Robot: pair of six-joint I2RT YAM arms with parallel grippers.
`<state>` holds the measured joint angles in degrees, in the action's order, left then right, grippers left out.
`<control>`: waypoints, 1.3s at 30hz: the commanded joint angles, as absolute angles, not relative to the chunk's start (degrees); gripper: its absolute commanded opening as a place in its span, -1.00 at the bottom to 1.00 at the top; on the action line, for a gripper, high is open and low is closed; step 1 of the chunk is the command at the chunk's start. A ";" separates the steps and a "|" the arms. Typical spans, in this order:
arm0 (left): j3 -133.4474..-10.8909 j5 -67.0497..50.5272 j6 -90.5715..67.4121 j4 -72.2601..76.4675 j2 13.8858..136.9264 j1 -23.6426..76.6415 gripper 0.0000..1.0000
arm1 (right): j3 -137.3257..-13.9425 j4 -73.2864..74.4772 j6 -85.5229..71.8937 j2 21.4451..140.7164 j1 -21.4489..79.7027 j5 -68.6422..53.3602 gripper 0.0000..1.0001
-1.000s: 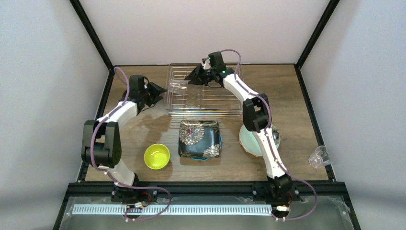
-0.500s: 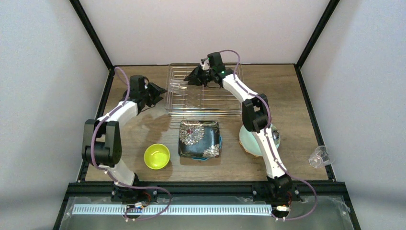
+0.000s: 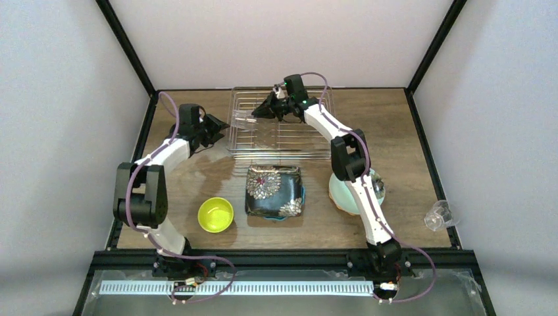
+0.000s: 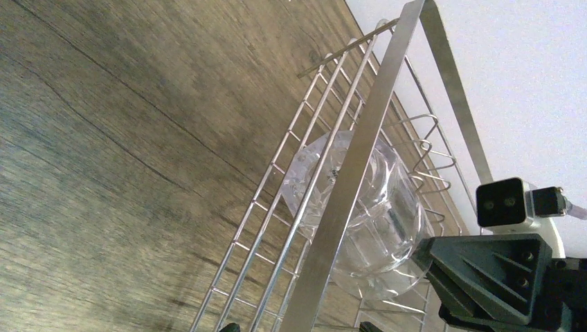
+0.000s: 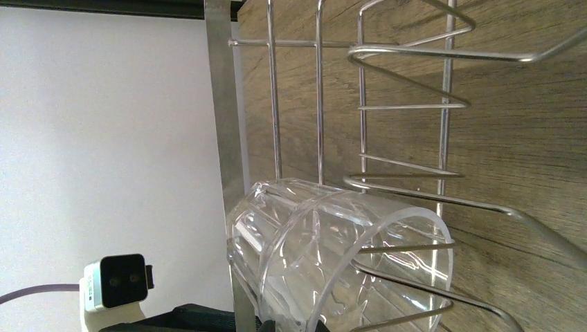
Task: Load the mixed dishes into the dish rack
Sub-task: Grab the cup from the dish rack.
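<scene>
Glass (image 5: 311,249) on its side in your rack (image 5: 223,104), left jaws wide, empty, right jaws' grip unclear: nudged, it may roll.

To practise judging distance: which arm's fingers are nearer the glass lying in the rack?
Right. The right fingers are close beside the glass, over the rack; the left fingers are outside, with the rack's rim between them and it.

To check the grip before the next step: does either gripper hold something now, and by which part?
Left gripper: nothing, jaws open. Right gripper is at the clear glass in the dish rack; a hold cannot be told.
</scene>
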<state>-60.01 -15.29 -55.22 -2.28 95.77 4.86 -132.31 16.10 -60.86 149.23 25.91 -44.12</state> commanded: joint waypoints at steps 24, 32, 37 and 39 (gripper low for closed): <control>-61.61 -14.74 -54.47 -4.00 96.42 4.66 0.99 | -126.39 4.67 -65.99 148.09 25.02 -47.38 -0.99; -61.70 -14.42 -55.10 -3.95 96.45 4.67 0.99 | -123.41 -3.68 -70.07 146.53 24.02 -48.64 -0.99; -61.54 -14.16 -55.37 -4.02 96.25 4.66 0.99 | -122.69 -9.19 -74.23 146.69 23.44 -49.34 -0.99; -61.63 -14.07 -55.46 -4.08 96.24 4.66 0.99 | -122.40 -11.08 -75.60 146.78 23.31 -49.54 -0.99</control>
